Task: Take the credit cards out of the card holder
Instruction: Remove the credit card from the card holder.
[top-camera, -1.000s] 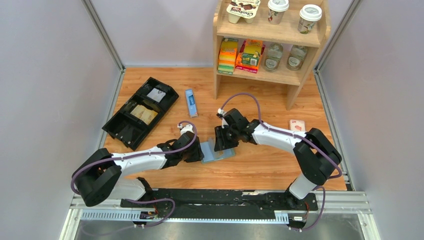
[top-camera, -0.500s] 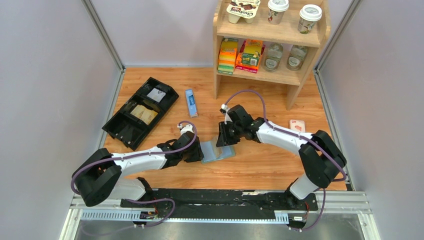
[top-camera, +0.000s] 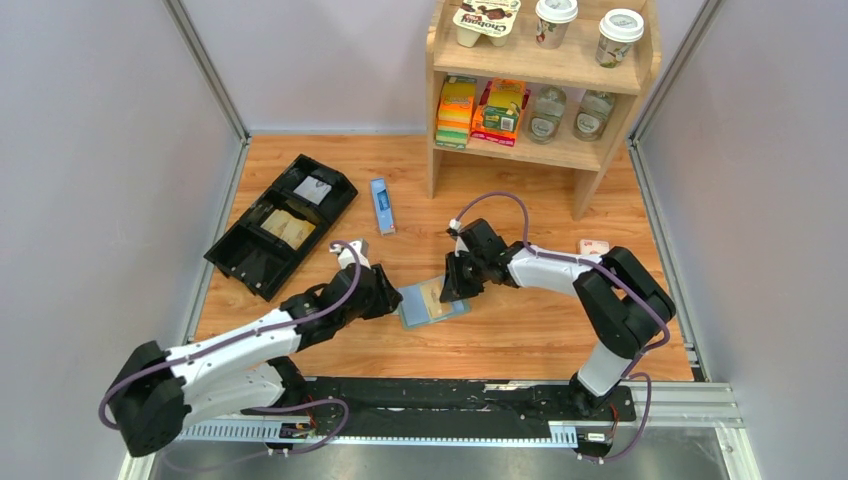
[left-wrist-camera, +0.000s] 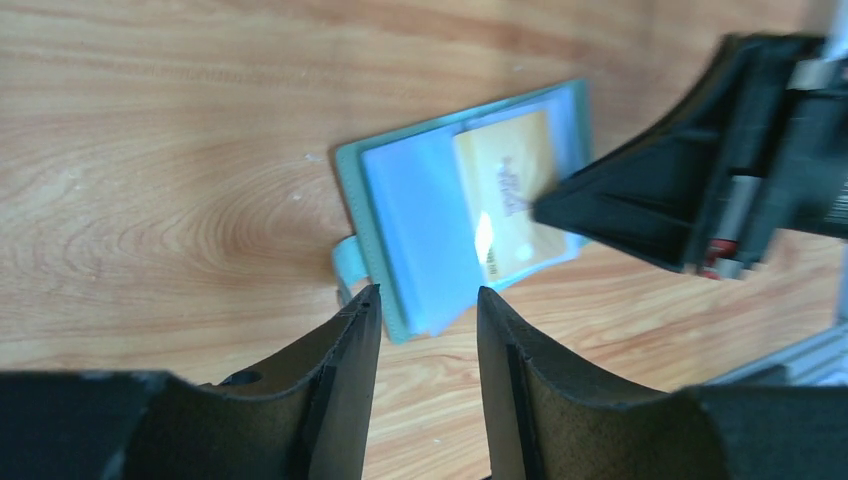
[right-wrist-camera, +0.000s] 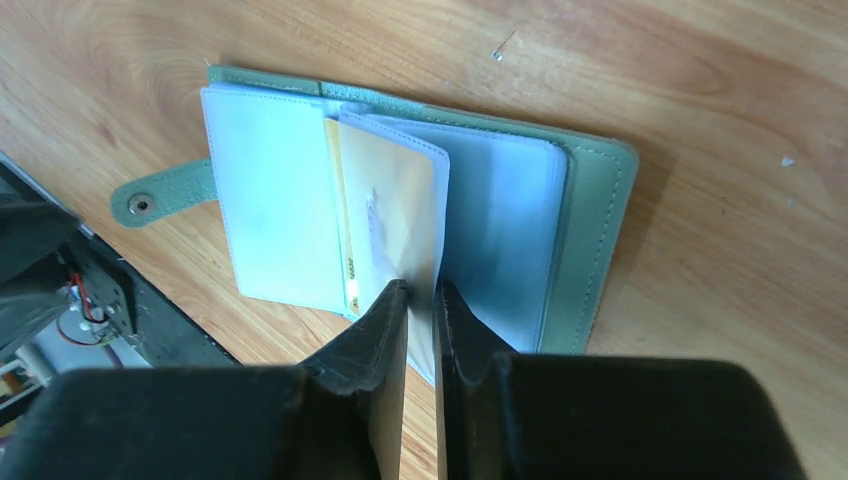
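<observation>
Card holder (right-wrist-camera: 600, 230), lying open; my right gripper (right-wrist-camera: 421, 287) pinched on its page holding a gold credit card (right-wrist-camera: 385, 215); my left gripper (left-wrist-camera: 428, 293) released, just left.

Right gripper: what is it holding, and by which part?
The right gripper pinches the card holder's raised pocket page, with a card inside, at its free edge. The left gripper holds nothing.

wooden table (top-camera: 520, 338) | card holder (top-camera: 418, 306) | black tray (top-camera: 232, 254) | blue box (top-camera: 381, 205) | shelf (top-camera: 437, 120)
</observation>
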